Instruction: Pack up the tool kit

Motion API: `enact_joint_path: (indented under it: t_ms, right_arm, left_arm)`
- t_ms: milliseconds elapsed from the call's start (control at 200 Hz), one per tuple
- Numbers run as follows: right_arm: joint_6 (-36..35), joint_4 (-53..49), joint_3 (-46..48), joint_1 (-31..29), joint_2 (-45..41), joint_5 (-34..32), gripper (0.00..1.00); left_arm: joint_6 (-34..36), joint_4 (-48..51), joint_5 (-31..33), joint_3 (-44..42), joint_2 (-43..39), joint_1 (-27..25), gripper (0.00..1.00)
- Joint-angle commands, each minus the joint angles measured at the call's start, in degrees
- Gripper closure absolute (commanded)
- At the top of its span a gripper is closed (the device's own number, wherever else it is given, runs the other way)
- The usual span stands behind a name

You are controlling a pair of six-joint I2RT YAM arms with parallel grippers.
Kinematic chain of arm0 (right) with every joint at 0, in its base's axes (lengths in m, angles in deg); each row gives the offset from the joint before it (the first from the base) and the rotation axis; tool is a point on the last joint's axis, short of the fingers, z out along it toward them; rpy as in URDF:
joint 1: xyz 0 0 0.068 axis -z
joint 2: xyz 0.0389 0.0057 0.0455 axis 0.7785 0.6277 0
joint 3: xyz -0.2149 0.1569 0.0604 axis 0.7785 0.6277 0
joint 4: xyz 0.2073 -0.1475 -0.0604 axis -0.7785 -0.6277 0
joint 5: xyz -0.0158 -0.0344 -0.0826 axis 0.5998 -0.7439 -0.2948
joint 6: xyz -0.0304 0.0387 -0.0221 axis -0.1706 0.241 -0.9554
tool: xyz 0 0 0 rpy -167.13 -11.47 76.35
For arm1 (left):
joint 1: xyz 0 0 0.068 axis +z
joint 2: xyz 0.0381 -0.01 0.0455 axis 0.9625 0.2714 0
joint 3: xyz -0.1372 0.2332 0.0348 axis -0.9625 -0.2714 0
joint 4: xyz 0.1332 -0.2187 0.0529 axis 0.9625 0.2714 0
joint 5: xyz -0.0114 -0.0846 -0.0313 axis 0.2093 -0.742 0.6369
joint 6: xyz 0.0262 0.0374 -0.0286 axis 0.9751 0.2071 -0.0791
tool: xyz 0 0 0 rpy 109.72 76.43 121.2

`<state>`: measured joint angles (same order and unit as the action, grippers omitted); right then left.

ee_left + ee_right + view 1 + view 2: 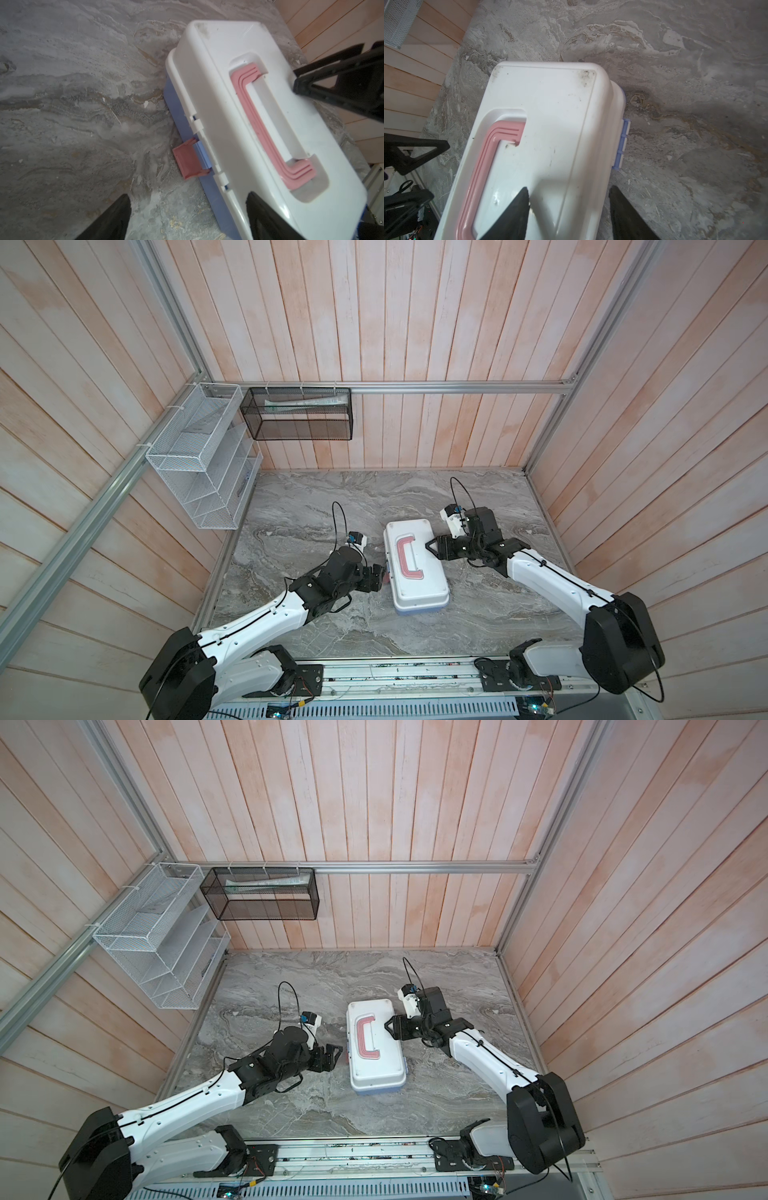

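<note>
Grey marble covers the bench [332, 506], the biggest thing to see. Near its middle, well away from every edge, sits the tool kit [415, 572]. Its white lid [550, 104] is down on the blue base [180, 128]. I see no loose tools lying out, so I think only the locking is left.

The left tool [380, 574] is moving just beside the kit's left side, its fingers wide apart and holding nothing. The right tool [430, 547] has its fingers apart too, one over the lid and one past the hinge side. It grips nothing.

The pink handle [405, 558] lies flat. Smaller is the pink latch [187, 162], which sticks out, not snapped shut.

A push on the latch could slide or turn the light kit. Lifting by the handle now could make the lid pop up.

A white basket [195, 460] and a smaller black basket [299, 414] hang above the far left corner. Nothing blocks the latch.
</note>
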<state>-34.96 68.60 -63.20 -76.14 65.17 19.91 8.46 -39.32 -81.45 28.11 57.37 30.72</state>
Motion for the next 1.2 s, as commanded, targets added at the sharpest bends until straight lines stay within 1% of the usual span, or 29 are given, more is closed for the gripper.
enact_joint_path:
  t_ms: [0, 110, 170, 270, 370, 565, 655, 770, 895, 1005, 1145, 1195]
  right_arm:
    - [-1.0, 2.1, -2.8, 0.2, 3.0, 3.1, 0.40]
    - [-1.2, 2.8, -4.3, 0.1, 5.7, 6.0, 0.40]
    - [-0.8, 3.2, -4.8, -0.1, 6.3, 6.4, 0.40]
    - [-0.4, 4.2, -4.5, -0.1, 5.8, 7.1, 0.40]
    - [0.7, 5.7, -3.8, -0.1, 5.1, 7.6, 0.40]
    - [1.5, 7.7, -4.8, -0.6, 8.0, 10.7, 0.40]
    - [0.9, 6.5, -6.8, -1.0, 10.0, 11.2, 0.40]
    - [1.7, 7.6, -8.2, -2.1, 11.8, 12.2, 0.40]
    - [1.5, 6.7, -10.2, -3.6, 12.7, 11.5, 0.40]
    - [2.4, 7.6, -10.3, -3.8, 13.0, 11.7, 0.40]
    - [2.3, 7.9, -9.4, -3.8, 12.7, 11.1, 0.40]
    - [2.3, 8.1, -9.2, -3.8, 12.7, 11.1, 0.40]
  left_arm:
    - [-0.3, -1.8, -2.6, -2.1, 1.0, -0.7, 0.11]
    - [0.2, -2.7, -1.8, -1.6, 2.5, -3.0, 0.11]
    - [0.3, -2.4, 0.2, -1.2, 3.5, -4.4, 0.11]
    - [-0.6, -1.5, 4.1, -2.3, 5.2, -4.3, 0.09]
    - [-1.2, -2.0, 6.3, -3.6, 7.7, -4.3, 0.08]
    - [-0.6, -5.3, 4.9, -3.2, 13.1, -4.4, 0.08]
    - [-0.7, -7.0, 5.4, -4.0, 13.6, -4.4, 0.08]
    - [-1.2, -9.8, 5.0, -5.8, 13.3, -4.4, 0.08]
    - [-1.7, -13.1, 4.3, -7.9, 14.2, -4.4, 0.08]
    - [-0.5, -14.6, 4.5, -8.1, 16.0, -4.4, 0.08]
    - [0.4, -14.0, 6.8, -8.0, 17.2, -4.4, 0.08]
    - [0.4, -15.2, 7.2, -8.8, 17.0, -4.4, 0.08]
